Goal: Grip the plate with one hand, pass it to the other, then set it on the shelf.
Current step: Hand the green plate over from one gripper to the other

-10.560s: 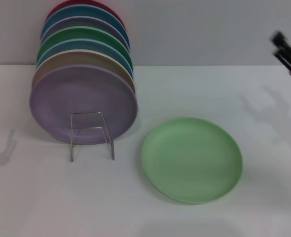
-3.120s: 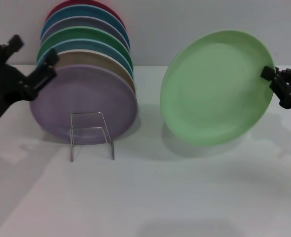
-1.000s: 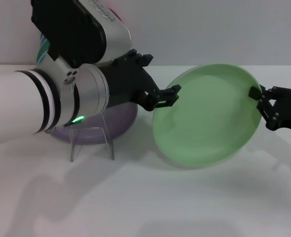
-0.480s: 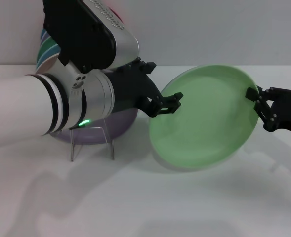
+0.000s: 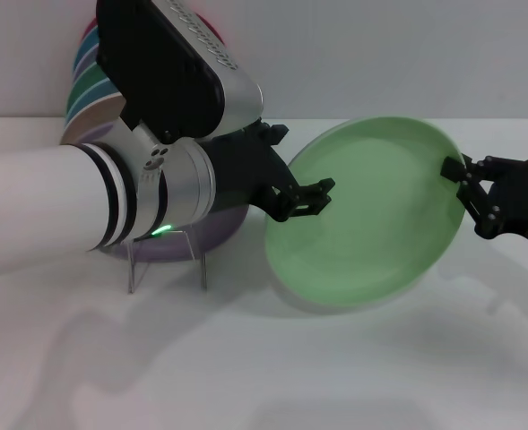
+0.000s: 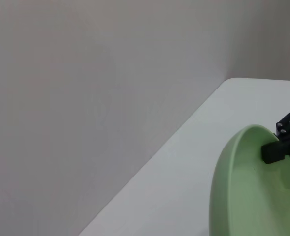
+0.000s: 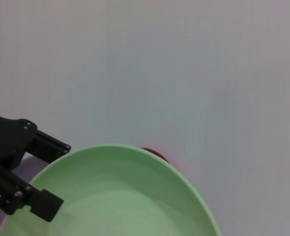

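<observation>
The light mint-green plate (image 5: 371, 215) hangs tilted above the table, right of the middle. My right gripper (image 5: 459, 176), slim and black, is shut on its right rim. It also shows pinching the rim in the left wrist view (image 6: 278, 147). My left gripper (image 5: 296, 167), black on the thick silver-and-white arm, is at the plate's left rim. Its jaws are open and straddle the rim. In the right wrist view, one finger (image 7: 42, 204) lies over the plate's (image 7: 120, 196) face and the other is behind it. The wire shelf (image 5: 203, 267) stands under my left arm.
A row of coloured plates (image 5: 89, 85) stands on edge at the back left, mostly hidden by my left arm. The lilac plate (image 5: 220, 224) is the front one. A grey wall runs behind the white table (image 5: 335, 376).
My left arm has moved right, bringing its fingers over the plate's left rim. The plate, earlier flat on the table, has been lifted and tilted by my right gripper.
</observation>
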